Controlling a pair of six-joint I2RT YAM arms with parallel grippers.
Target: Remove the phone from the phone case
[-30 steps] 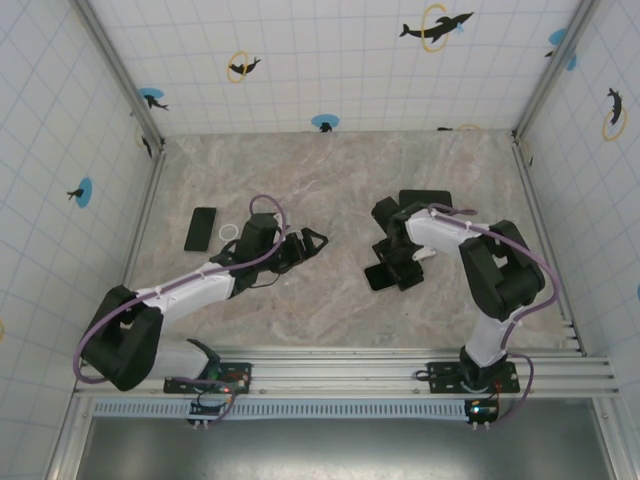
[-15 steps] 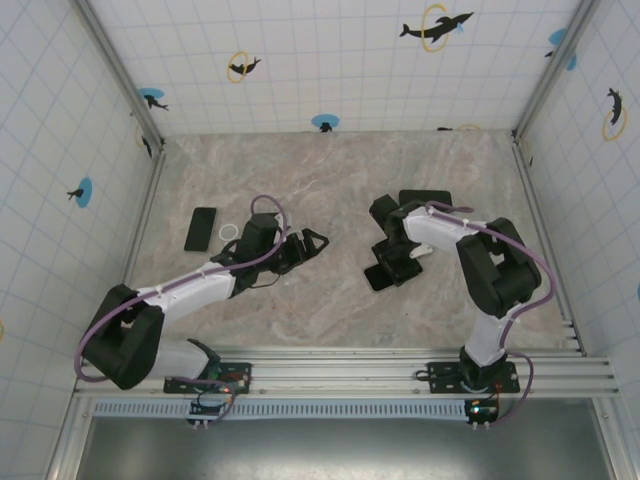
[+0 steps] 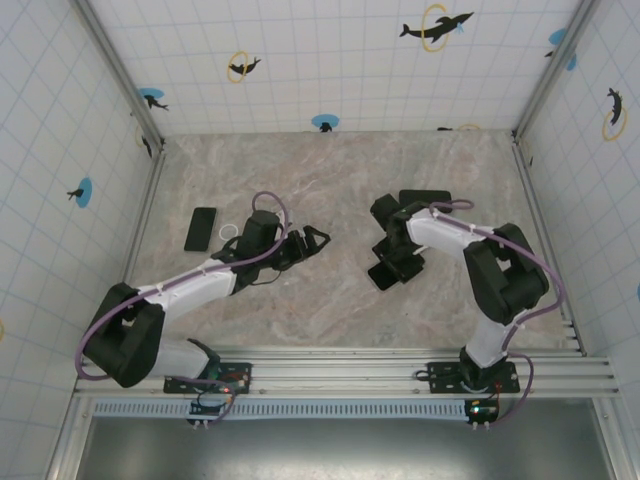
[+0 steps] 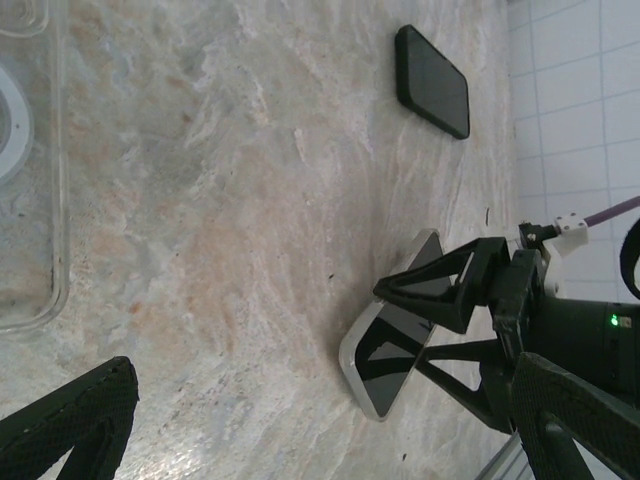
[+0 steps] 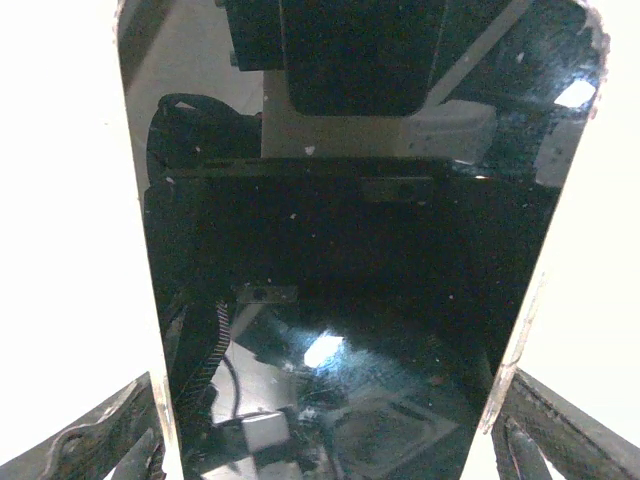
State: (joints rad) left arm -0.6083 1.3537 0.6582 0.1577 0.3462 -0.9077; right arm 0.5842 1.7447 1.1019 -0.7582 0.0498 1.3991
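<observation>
1. Phone (image 3: 383, 275) lies right of centre on the marble table (image 3: 330, 170), under the right arm's wrist. Its dark glass faces up.
2. A pale rim (image 4: 350, 365) runs round that glass. I cannot tell from here whether the rim is the case or part of the handset.
3. My right gripper (image 3: 388, 266) straddles the phone across its width. In the right wrist view a finger (image 5: 130, 430) sits against each long edge of the glossy screen, so I read the jaws as closed on the phone at a fairly wide span.
4. In the left wrist view the phone's leftward end shows a thick, rounded pale corner. I cannot tell whether the handset lies flat on the table or is tipped up at one end.
5. My left gripper (image 3: 308, 246) hangs near the middle of the table, left of the phone and apart from it. Its jaws are spread wide with nothing between them, and its fingers point right, toward the phone.
6. A clear case (image 4: 30, 230) with a white ring (image 3: 229, 231) in it lies flat on the table beside the left arm's wrist, on its left.
7. A black phone (image 3: 200, 229) lies flat just left of that ring, near the left wall.
8. A dark slab (image 3: 425, 198), phone-shaped, lies flat just beyond the right arm's wrist on the far side, apart from the gripped phone.
</observation>
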